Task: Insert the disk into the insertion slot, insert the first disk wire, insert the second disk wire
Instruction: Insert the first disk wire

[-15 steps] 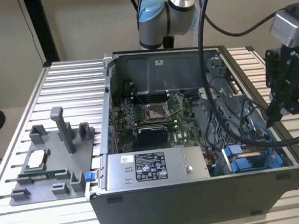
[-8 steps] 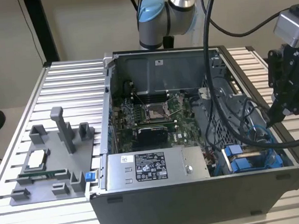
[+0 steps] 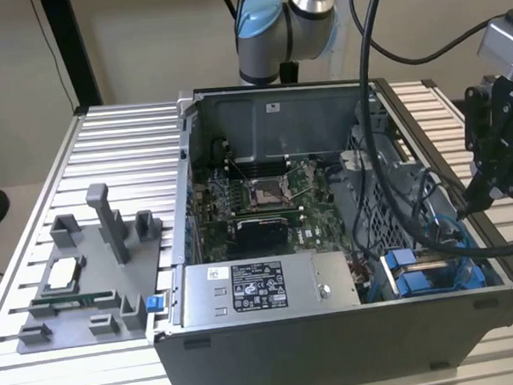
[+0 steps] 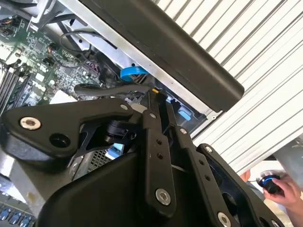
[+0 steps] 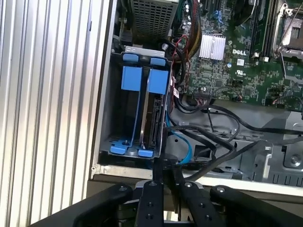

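**Clerk:** Item one, the fingers (image 5: 152, 196)?

**Checker:** Apart, with a gap between them in the first wrist view. The gripper (image 5: 163, 171) hangs tips-down over the open case's wall, just beside the drive bay. In the second wrist view a black cable (image 4: 104, 88) runs up to the tips. Whether it is pinched there cannot be told.

**Clerk:** Item two, nearest below?

**Checker:** Loose wiring, including a blue cable (image 5: 182, 142), bunched at the bay's near end. It probably lies there so the plugs can reach the drive's connectors.

**Clerk:** Item three, the disk?

**Checker:** The disk (image 5: 155, 118) stands on edge inside the insertion slot (image 5: 110, 113), with blue carrier tabs at both ends. It looks seated, so that step appears done. No wire can be seen plugged into it.

**Clerk:** Further in?

**Checker:** A perforated cage (image 5: 151, 19) sits past the slot's far end. The motherboard (image 5: 246, 71) lies flat on the case floor, and the power-supply box (image 3: 259, 289) is along the front wall.

**Clerk:** Farthest?

**Checker:** The computer case (image 3: 338, 345) lies on its side on the slatted table (image 3: 122, 158), open upward, which probably gives the arm access from above. A grey fixture (image 3: 87, 284) rests at the exterior view's left.
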